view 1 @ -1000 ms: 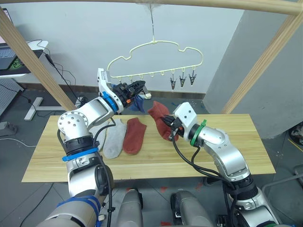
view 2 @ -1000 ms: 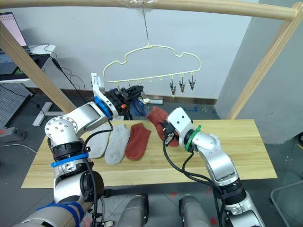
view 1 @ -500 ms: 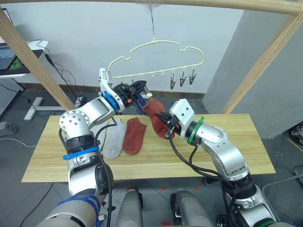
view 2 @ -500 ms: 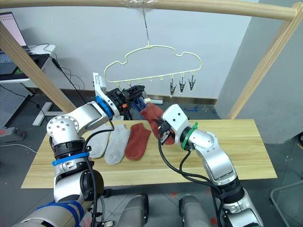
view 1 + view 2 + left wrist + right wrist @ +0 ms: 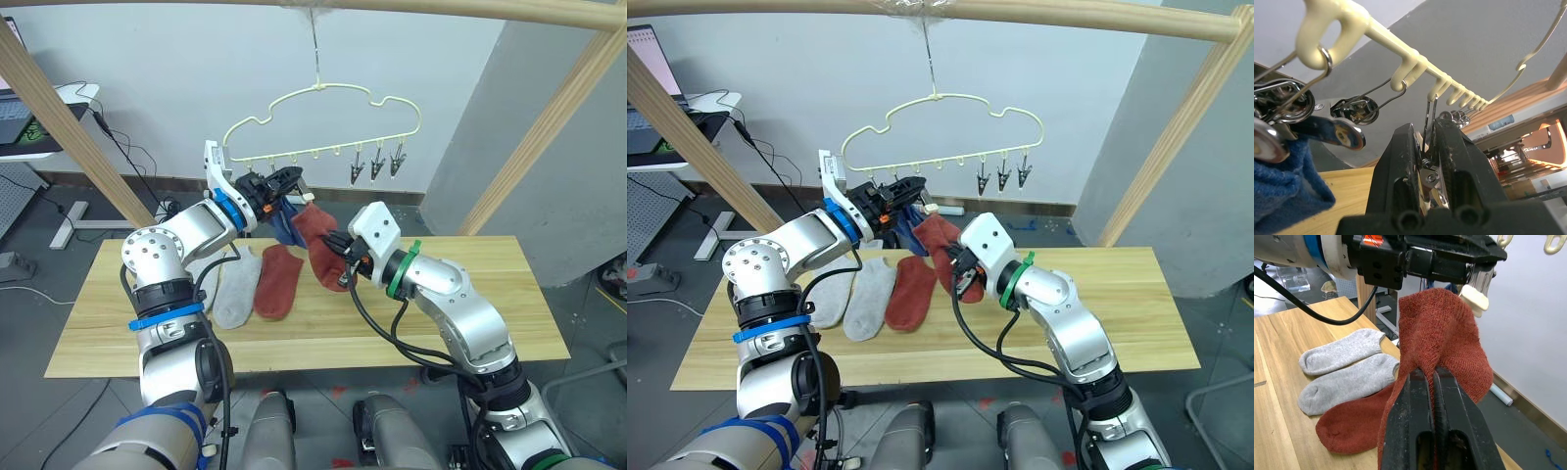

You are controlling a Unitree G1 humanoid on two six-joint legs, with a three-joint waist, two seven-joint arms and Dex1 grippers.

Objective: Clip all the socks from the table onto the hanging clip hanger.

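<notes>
On table (image 5: 441, 323): two grey socks (image 5: 227, 286), one red sock (image 5: 278, 282); right jaws grip another red sock (image 5: 315, 240), left jaws pinch a clip (image 5: 1429, 147).

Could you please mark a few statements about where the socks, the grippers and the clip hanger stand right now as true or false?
1. The right gripper is shut on a rust red sock. True.
2. Both light grey socks hang from the clip hanger. False: they lie flat on the table, side by side.
3. The left gripper is shut on one of the hanger's metal clips. True.
4. A second rust red sock lies on the table next to the grey ones. True.
5. The held red sock lies flat on the tabletop. False: it is lifted up beside the left gripper.
6. A blue sock is already in a clip. True.
</notes>
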